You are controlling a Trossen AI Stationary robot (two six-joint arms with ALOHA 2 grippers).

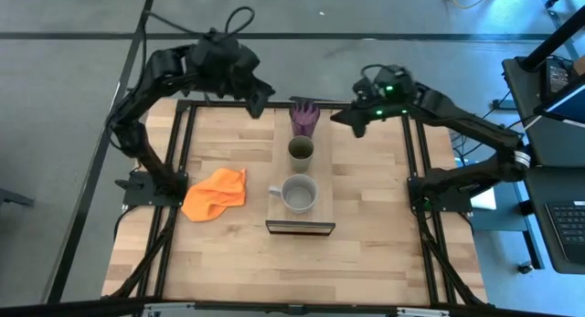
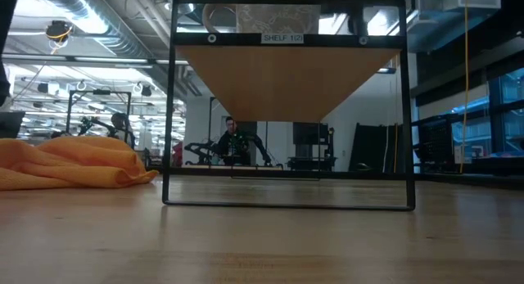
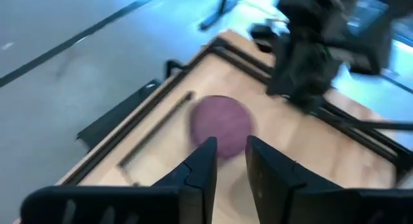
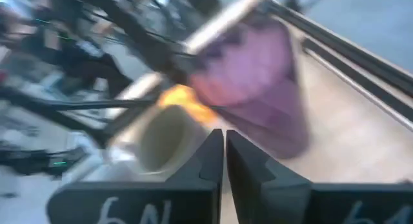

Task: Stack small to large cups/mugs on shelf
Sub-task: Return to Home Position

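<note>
Three vessels stand in a row on the light-wood shelf, which has a dark front edge. The purple tumbler is farthest, the olive-green cup is in the middle, and the grey mug with its handle is nearest. My left gripper hangs open and empty near the far edge, left of the tumbler. My right gripper hangs shut and empty to the right of the tumbler and cup. Only my right gripper shows in the low view.
An orange cloth lies crumpled on the tabletop left of the shelf; it also shows in the low view. The shelf's dark frame stands on the table, its plank underside raised above it. Black rails run along both table sides.
</note>
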